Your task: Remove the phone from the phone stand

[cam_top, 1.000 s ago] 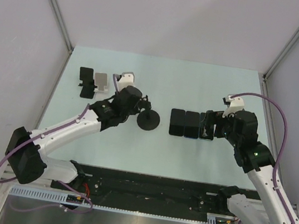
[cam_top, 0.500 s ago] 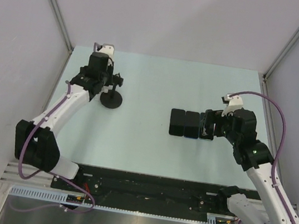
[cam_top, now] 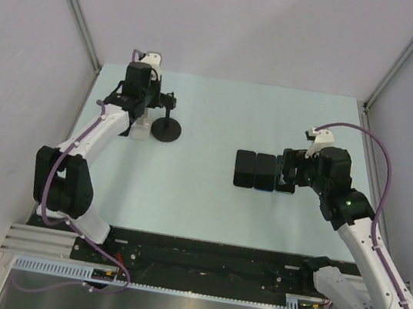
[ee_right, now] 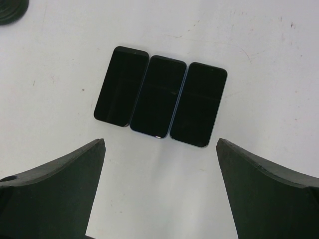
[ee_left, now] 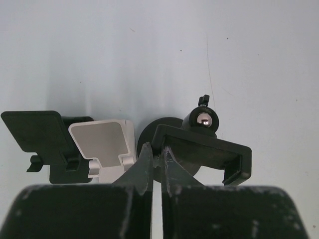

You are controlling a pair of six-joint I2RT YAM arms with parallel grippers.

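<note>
Three dark phones (ee_right: 158, 96) lie flat side by side on the table, also seen from above (cam_top: 255, 169). My right gripper (ee_right: 160, 144) hangs open just near of them, nothing between its fingers; it sits at the row's right end (cam_top: 289, 171). My left gripper (ee_left: 155, 152) is shut on the left edge of a black phone stand's cradle (ee_left: 204, 149), which holds no phone. That stand has a ball joint and a round base (cam_top: 167, 129) at the far left of the table, with the left gripper (cam_top: 151, 101) over it.
Two folding stands sit just left of the held one: a white one (ee_left: 102, 142) and a black one (ee_left: 37, 132). In the top view they are largely hidden under the left arm. Grey walls close in the table on the left, the right and the far side.
My left arm has swung from the table's middle to the far left, carrying the round-base stand beside the two folding stands. The right arm has barely moved.
</note>
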